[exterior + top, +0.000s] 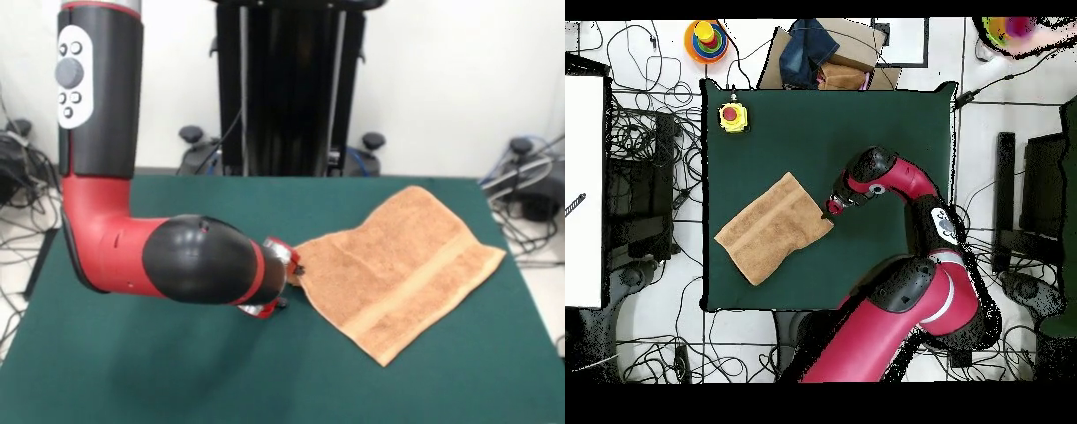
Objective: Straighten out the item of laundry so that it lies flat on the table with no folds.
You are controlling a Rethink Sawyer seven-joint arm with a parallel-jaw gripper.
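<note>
Arm: the red and black robot arm (132, 238) reaches low across the dark green felt tabletop (132, 371).
Claw: the claw (294, 269) sits at the towel's left corner; it is open, not clenched.
Towel: the orange-tan terry-cloth towel (402, 265) lies askew on the tabletop's right half, one stripe band showing.

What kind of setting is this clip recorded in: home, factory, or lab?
Most likely a robotics lab. A green felt-like table carries a yellow emergency-stop button, loose cables sprawl across the floor around it, and the arm's gripper is at a towel corner.
</note>
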